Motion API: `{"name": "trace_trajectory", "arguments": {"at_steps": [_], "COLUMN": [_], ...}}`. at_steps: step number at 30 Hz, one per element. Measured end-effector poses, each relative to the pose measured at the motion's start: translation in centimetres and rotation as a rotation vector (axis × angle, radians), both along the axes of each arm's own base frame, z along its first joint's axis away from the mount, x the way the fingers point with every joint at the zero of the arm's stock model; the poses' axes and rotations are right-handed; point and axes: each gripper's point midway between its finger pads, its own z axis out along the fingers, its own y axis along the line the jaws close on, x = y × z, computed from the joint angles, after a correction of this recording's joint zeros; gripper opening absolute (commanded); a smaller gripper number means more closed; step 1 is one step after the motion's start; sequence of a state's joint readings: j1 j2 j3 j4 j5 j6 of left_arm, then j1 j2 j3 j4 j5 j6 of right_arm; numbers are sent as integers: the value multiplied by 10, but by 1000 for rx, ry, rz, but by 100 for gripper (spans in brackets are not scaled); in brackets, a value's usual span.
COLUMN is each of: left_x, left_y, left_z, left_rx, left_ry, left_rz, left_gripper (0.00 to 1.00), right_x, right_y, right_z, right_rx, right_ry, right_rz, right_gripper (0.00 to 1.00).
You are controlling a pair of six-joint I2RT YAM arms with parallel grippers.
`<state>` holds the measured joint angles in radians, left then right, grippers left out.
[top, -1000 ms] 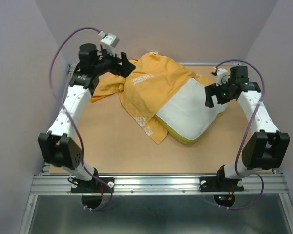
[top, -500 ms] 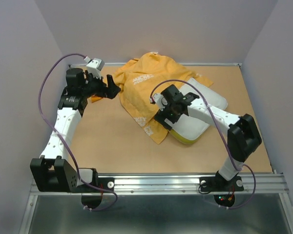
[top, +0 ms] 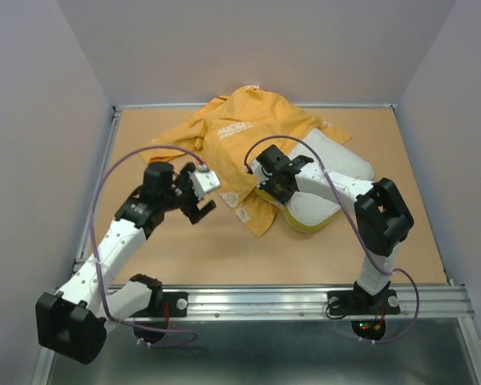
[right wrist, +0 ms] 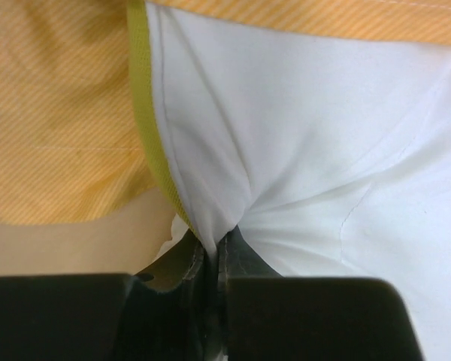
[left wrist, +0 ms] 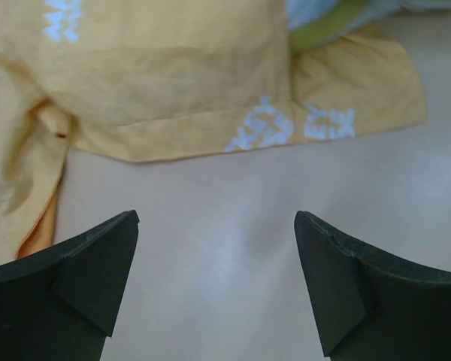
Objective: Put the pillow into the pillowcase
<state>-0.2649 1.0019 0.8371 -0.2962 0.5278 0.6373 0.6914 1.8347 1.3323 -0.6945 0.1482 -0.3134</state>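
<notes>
Pillow (top: 345,166) looks about half out of the pillowcase (top: 240,132), so insertion is unfinished. Right pincer (right wrist: 214,244) clamped on the pillow edge. Left pincer (left wrist: 218,286) wide open, empty, over the table (top: 224,250).

Tan table (top: 248,257): orange pillowcase (top: 248,132) crumpled toward back; white pillow (top: 349,164) partly under it.

You've got 1 pillow (top: 345,164), 1 pillowcase (top: 248,132), 1 table (top: 184,249), 2 arms: left arm (top: 112,241) + right arm (top: 345,188), and 2 grippers: left gripper (left wrist: 216,218), right gripper (right wrist: 214,244).

White pillow (top: 345,163) partly under orange pillowcase (top: 240,132)
</notes>
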Motion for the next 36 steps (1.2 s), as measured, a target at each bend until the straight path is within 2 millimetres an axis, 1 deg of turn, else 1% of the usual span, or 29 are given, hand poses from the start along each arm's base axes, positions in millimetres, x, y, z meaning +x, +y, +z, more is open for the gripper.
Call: {"name": "trace_trajectory", "arguments": {"at_steps": [2,4,6,8,9,11,14,16,17,18,20,21,23,24,25,28,31,33,34,35,36], "left_x": [-31,-56,-72,-79,-80,-78,-67,-57,-49,-39,-23,-14,-3,0,2,1,-10,-29,-44,-59,-72], "left_y": [-28,-49,-66,-85,-96,-114,-125,-127,-132,-135,-140,-144,-148,-148,-149,-152,-160,-172,-179,-189,-199], "left_z": [-29,-54,-74,-89,-95,-113,-142,-155,-156,-153,-154,-154,-157,-161,-165,-169,-169,-161,-151,-137,-119], "left_rx": [82,141,196,238,251,282,337,374,376,384,409,422,441,460,475,501,495,466,438,408,376], "left_ry": [-18,-39,-55,-76,-85,-82,-55,-60,-86,-117,-162,-187,-211,-211,-213,-196,-160,-138,-136,-159,-189], "left_rz": [-156,-275,-360,-432,-456,-491,-489,-467,-455,-433,-403,-388,-368,-368,-374,-400,-467,-547,-603,-652,-694], "left_gripper": [98,99,99,99,99,99,97,94,90,86,73,55,32,9,0,0,0,0,0,0,0], "right_x": [4,8,12,15,15,16,17,16,16,16,14,14,12,12,12,11,12,19,23,34,40], "right_y": [6,15,22,26,27,27,25,25,25,26,27,28,29,30,30,31,33,41,44,56,61], "right_z": [12,30,45,61,66,71,71,71,72,73,75,77,80,81,82,83,87,94,96,101,102], "right_rx": [40,96,134,178,195,209,220,228,235,239,250,256,270,277,282,292,307,326,333,358,369], "right_ry": [-1,-18,-41,-62,-68,-74,-64,-58,-55,-54,-53,-53,-52,-51,-51,-45,-38,-29,-29,-33,-31], "right_rz": [-5,-7,-4,-7,-9,-13,-24,-21,-22,-20,-14,-12,-6,-4,-4,-2,-5,-12,-15,-24,-27], "right_gripper": [0,1,1,1,1,1,0,0,1,0,1,1,0,1,0,1,0,1,0,1,1]}}
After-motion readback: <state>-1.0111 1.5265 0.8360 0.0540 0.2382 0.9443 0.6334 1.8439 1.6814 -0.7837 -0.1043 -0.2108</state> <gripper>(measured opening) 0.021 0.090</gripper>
